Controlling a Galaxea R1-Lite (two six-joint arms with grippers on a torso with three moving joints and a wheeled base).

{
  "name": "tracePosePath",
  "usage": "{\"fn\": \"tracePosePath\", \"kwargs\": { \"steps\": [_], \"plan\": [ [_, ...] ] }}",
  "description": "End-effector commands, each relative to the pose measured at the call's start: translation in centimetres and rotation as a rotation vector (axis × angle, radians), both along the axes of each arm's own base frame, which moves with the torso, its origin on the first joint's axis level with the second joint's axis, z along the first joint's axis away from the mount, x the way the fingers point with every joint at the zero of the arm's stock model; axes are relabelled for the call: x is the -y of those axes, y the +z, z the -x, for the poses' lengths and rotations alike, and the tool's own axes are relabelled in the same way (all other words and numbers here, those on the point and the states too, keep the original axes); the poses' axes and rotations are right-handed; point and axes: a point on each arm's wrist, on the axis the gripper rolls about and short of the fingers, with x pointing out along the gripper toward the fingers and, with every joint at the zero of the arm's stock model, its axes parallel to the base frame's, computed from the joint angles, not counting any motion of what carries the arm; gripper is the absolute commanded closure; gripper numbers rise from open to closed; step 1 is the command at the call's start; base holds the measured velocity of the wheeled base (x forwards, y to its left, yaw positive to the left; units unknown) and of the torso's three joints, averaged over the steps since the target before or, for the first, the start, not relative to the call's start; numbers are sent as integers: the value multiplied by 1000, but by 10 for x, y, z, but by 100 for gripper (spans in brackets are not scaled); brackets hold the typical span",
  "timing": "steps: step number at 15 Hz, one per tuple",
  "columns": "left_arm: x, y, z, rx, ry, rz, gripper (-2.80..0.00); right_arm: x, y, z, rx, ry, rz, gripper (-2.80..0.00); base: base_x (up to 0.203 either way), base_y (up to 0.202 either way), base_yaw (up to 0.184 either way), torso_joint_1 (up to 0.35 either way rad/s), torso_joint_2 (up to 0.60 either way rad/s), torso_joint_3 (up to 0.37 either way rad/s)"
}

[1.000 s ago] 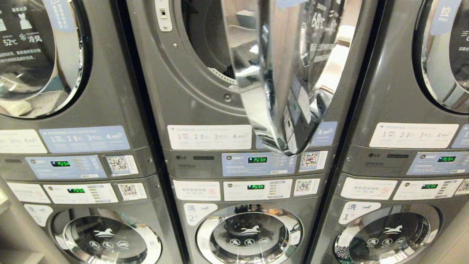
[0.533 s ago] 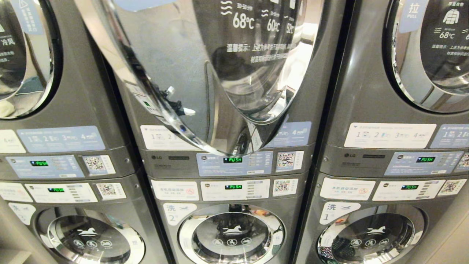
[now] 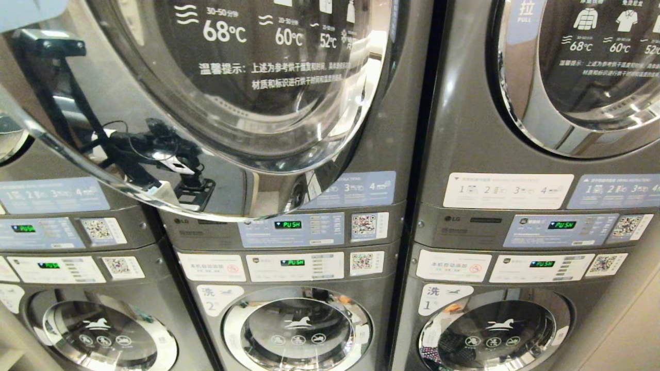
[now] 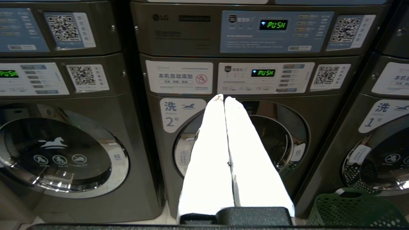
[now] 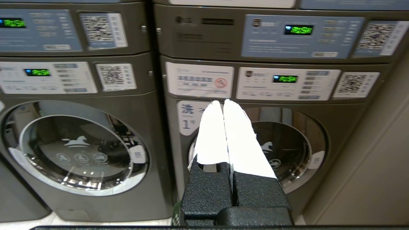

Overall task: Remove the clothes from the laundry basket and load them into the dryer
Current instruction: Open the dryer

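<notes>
**Chrome dryer door stands swung out toward the camera; both claws closed and empty**

Chrome-rimmed and round, the middle dryer's door (image 3: 216, 103) fills the upper left of the head view, its glass face printed with temperature marks, its lower rim hanging in front of the control panel (image 3: 291, 230). Neither arm appears in the head view directly.

Nearest the wrist cameras, the left claw (image 4: 223, 97) has its two white fingers (image 4: 211, 153) pressed together with nothing between them, pointing at the number 2 washer (image 4: 239, 143). The right claw (image 5: 222, 101) is likewise pinched closed and empty, aimed at the number 1 washer (image 5: 287, 150).

A green laundry basket (image 4: 354, 209) sits on the floor just beside the number 2 washer's lower corner; only its mesh rim shows, and its contents cannot be seen.

Farther back, the neighbouring dryer (image 3: 577, 77) keeps its door flush. A beige wall (image 5: 377, 166) bounds the row beside the number 1 washer.
</notes>
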Motion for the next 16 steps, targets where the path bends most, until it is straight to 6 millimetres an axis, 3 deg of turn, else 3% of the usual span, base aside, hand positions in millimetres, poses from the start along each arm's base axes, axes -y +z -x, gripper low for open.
{"fn": "tracePosePath", "kwargs": {
  "steps": [1, 9, 16],
  "plan": [
    [0, 0, 0, -1, -1, 0, 0, 0, 0, 0, 1, 0, -1, 0, 0, -195, -2, 5, 2, -1],
    [0, 0, 0, -1, 0, 0, 0, 0, 0, 0, 2, -1, -4, 0, 0, -176, 2, 0, 2, 1],
    [0, 0, 0, -1, -2, -4, 0, 0, 0, 0, 1, -1, -6, 0, 0, 0, 0, 0, 0, 0]
  ]
}}
